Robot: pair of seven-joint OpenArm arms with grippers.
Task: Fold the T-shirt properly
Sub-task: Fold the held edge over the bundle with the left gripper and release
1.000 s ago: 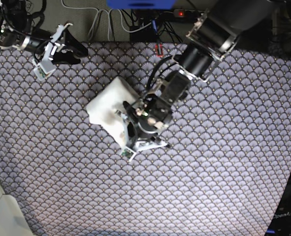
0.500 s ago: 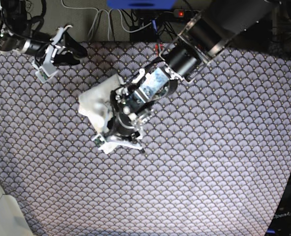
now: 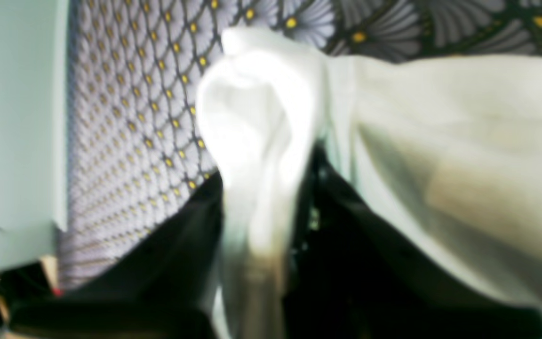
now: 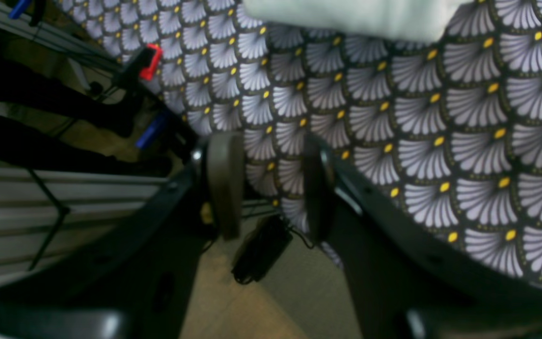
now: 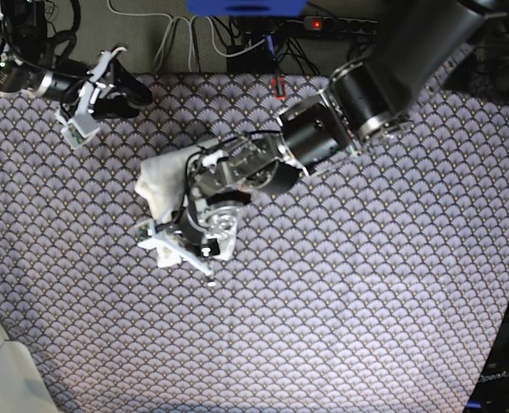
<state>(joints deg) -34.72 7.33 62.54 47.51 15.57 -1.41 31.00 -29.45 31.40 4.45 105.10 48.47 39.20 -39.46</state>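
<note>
The T-shirt (image 5: pixel 162 179) lies as a compact white bundle left of the middle of the fan-patterned tablecloth (image 5: pixel 366 284), with no print showing. My left gripper (image 5: pixel 181 245) is down at the bundle's near edge. In the left wrist view my left gripper (image 3: pixel 264 183) is shut on a bunched fold of the T-shirt (image 3: pixel 257 117), and the rest of the cloth spreads to the right. At the table's far left corner my right gripper (image 5: pixel 132 96) is apart from the shirt. It stands open with nothing between its pads (image 4: pixel 224 183), and the T-shirt's edge (image 4: pixel 355 14) shows above.
Cables and a power strip (image 5: pixel 323 23) run along the back edge of the table. A pale smooth object (image 5: pixel 0 361) sits at the front left corner, and it fills the left side of the left wrist view too. Beneath my right gripper the table ends and the floor (image 4: pixel 252 301) shows.
My left arm has swung left and toward the front, dragging the T-shirt bundle leftward with it. The right arm has barely moved.
</note>
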